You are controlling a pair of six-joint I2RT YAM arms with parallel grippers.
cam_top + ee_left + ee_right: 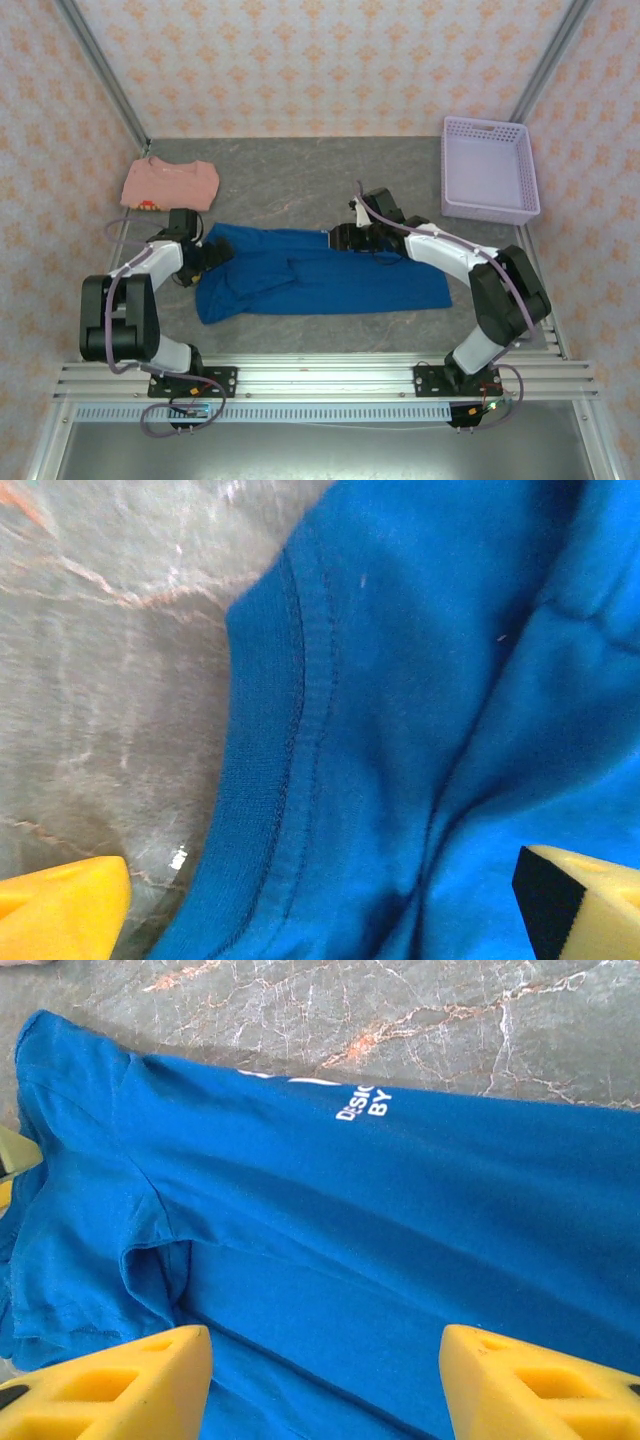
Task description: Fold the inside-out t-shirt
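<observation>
The royal-blue t-shirt point(320, 275) lies flat on the grey marbled table point(300, 170) between the 2 arms. It is spread as a long band running left to right, with a soft ridge where layers overlap near its middle. The left gripper point(207, 256) hovers at the shirt's left end with its yellow fingers point(62, 910) spread wide. Nothing is pinched, and the ribbed neckband point(262, 780) lies on the table beneath them. The right gripper point(338, 238) sits over the far edge near the centre, also parted and empty, looking down on a short sleeve point(90, 1260) and small white lettering point(365, 1103). A salmon-pink shirt point(170, 185) and a lavender basket point(490, 212) rest well apart at the back. The cotton looks light, limp and unbreakable, so it will likely sag from any single hold and its layers may slide over one another. The stitched neckband and the hems seem the firmest places to pinch. Taking 2 matching corners, 1 per claw, and catching every layer should keep the next fold square.
</observation>
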